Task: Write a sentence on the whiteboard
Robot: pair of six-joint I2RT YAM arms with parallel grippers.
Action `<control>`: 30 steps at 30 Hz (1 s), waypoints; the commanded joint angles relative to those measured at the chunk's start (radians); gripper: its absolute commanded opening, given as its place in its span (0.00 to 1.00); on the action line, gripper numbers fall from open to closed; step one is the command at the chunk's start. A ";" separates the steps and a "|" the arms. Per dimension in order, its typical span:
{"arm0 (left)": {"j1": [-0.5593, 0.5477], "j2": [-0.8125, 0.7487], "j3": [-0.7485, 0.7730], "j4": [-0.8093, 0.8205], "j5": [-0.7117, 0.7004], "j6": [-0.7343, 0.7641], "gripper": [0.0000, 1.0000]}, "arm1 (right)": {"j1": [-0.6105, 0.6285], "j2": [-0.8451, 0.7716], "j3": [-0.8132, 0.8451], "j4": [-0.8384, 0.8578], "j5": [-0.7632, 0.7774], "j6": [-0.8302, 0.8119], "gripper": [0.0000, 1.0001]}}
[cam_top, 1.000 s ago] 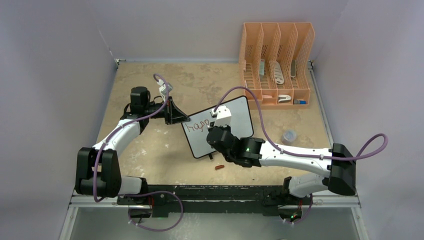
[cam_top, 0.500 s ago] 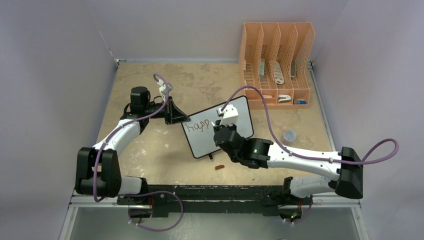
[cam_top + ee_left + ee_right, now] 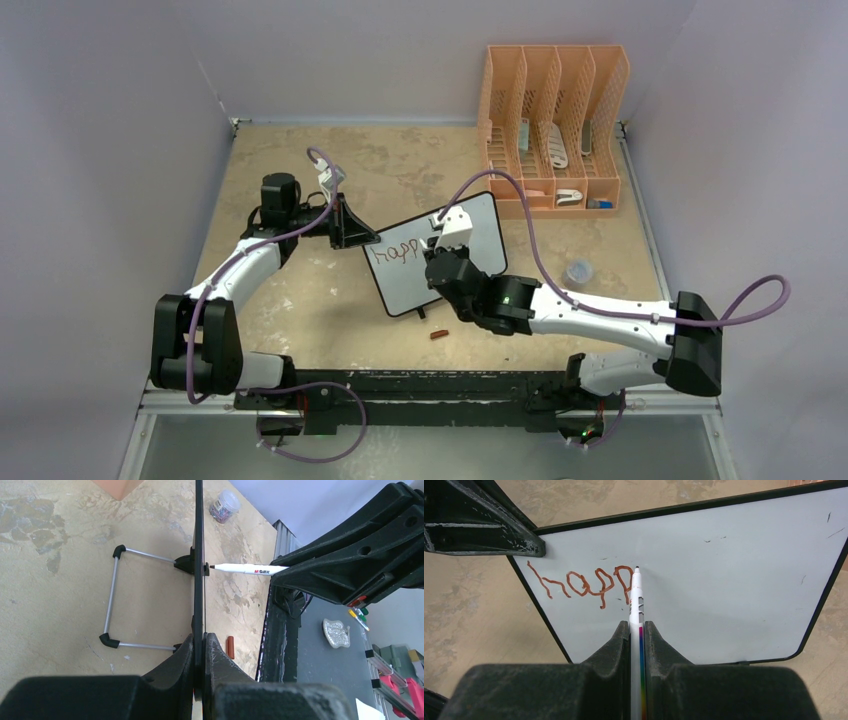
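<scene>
So the whiteboard is propped upright mid-way across the table, its left edge pinched by the left end effector. The marker is clamped in the right end effector, tip parked just right of the sentence, which only reads "happ". Light, even pressure is probably best for the next letter, so the board isn't shoved back.

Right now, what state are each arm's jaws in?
Left gripper: jaws shut on the whiteboard edge.
Right gripper: jaws shut on the marker.

walls: plain lilac | tabletop: mottled beige | light: even
</scene>
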State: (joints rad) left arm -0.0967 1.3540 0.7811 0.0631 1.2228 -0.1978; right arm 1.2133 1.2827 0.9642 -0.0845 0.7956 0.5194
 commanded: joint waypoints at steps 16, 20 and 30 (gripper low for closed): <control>-0.021 0.017 0.007 -0.036 0.012 0.029 0.00 | -0.029 0.039 0.015 0.069 0.028 -0.027 0.00; -0.021 0.015 0.007 -0.036 0.012 0.029 0.00 | -0.031 0.044 0.015 0.072 0.019 -0.026 0.00; -0.021 0.014 0.007 -0.036 0.006 0.029 0.00 | -0.031 0.038 0.016 0.056 0.006 -0.023 0.00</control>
State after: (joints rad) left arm -0.0967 1.3567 0.7818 0.0620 1.2217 -0.1974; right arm 1.1904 1.3174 0.9642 -0.0429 0.7940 0.4961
